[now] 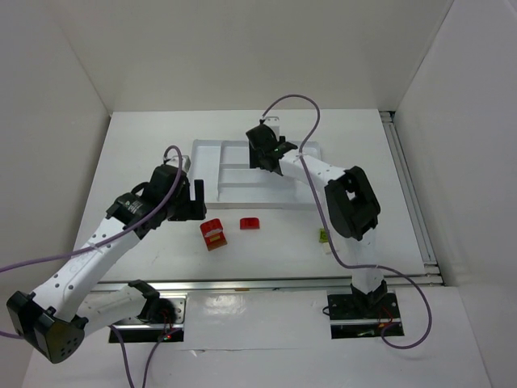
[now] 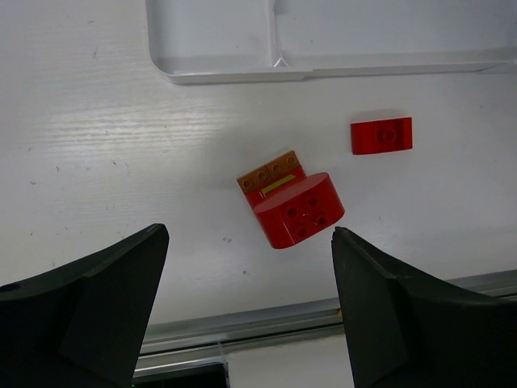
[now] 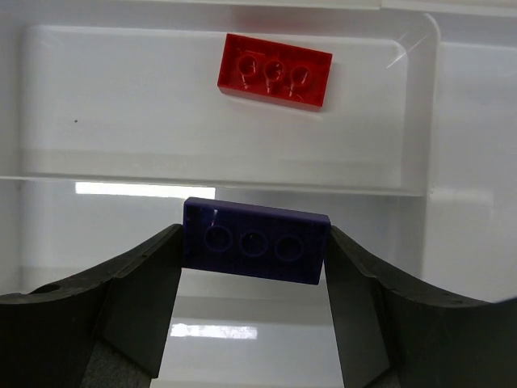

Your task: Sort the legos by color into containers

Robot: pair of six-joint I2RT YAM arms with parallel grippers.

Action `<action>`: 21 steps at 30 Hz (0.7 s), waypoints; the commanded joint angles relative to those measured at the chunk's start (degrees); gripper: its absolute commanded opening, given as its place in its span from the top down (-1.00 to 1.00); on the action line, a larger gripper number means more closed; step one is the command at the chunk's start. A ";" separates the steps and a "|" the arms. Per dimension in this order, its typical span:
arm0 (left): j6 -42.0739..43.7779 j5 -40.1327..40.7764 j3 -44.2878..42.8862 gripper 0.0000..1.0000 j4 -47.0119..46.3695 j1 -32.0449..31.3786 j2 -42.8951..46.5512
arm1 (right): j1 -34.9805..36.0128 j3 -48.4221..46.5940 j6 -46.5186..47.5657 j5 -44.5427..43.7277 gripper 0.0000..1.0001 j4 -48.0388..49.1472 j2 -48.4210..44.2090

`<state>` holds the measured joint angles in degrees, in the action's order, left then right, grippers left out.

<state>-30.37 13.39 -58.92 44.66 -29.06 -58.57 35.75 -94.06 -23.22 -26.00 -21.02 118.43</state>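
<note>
The right gripper (image 3: 252, 246) clasped the blue brick (image 3: 255, 241) by its ends at lower centre of its wrist view, over a slot of the tray (image 3: 242, 182) next to the one holding a red brick (image 3: 275, 69). Placing blue seemed the step in hand; next it likely needed lowering and letting go. The left gripper (image 2: 248, 237) hung spread and empty above the rounded red brick (image 2: 299, 210) on the table (image 2: 121, 145).

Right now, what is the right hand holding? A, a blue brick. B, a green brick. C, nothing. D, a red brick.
A: the right wrist view shows the blue brick gripped end to end by the right hand over the tray, while a red brick lies loose in a slot.
</note>
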 commanded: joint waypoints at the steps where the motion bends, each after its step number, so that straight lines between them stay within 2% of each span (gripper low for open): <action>1: 0.66 -0.91 0.29 -0.85 -0.98 -0.12 0.91 | -0.59 -4.02 1.78 0.51 -0.30 -1.40 1.97; 2: 0.66 -0.91 0.29 -0.85 -0.98 -0.12 0.91 | -0.59 -4.81 1.78 1.29 -0.30 -1.40 2.59; 4: 0.66 -0.91 0.29 -0.85 -0.98 -0.12 0.91 | -0.59 -4.82 1.17 1.30 -0.66 -2.01 2.59; 5: 0.66 -0.91 0.29 -0.85 -0.98 -0.12 1.43 | -0.59 -4.82 1.16 0.69 -0.66 -2.01 2.07; 6: 0.66 -0.91 0.29 -0.85 -0.98 -0.12 1.44 | -0.59 -3.60 1.16 0.69 -0.76 -2.01 1.54; 8: 0.66 -0.91 0.29 -0.85 -0.98 -0.12 1.44 | -0.59 -2.27 0.64 0.69 -0.80 -2.01 -0.83; 9: 0.66 -0.91 0.29 -0.85 -0.98 -0.12 0.91 | -0.59 -0.87 0.64 0.69 -0.88 -1.32 -1.88; 13: 0.66 -0.91 -0.23 -0.85 -0.98 -0.12 0.38 | -0.59 3.34 -0.50 -0.63 -0.88 -1.31 -8.29; 15: 0.66 -0.91 -0.24 -0.85 -0.98 -0.12 -0.14 | -0.59 5.98 -2.51 -2.90 -0.74 -2.97 -14.00; 17: 0.66 -0.91 -0.76 -0.85 -0.98 -0.12 -0.15 | -0.59 13.96 -4.10 -3.61 -0.58 -3.59 -19.18; 18: 0.66 -0.91 -0.76 -0.85 -0.98 -0.12 -0.15 | -0.59 17.56 -4.98 -4.40 -0.55 -3.59 -25.64; 19: 0.66 -0.91 -0.76 -0.85 -0.98 -0.12 0.38 | -0.59 25.43 -7.17 -4.41 -0.55 -3.59 -28.93; 20: 0.66 -0.91 -0.76 -0.85 -0.98 -0.12 0.38 | -0.59 29.33 -8.41 -4.41 -0.55 -4.29 -32.27; 21: 0.66 -0.91 -0.76 -0.85 -1.77 -0.12 0.38 | -0.59 32.77 -9.98 -4.41 -0.63 -6.21 -38.39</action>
<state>-30.20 13.08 -58.48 44.71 -29.06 -58.67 35.44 -69.45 -27.83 -27.97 -23.64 90.26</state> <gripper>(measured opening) 0.928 0.797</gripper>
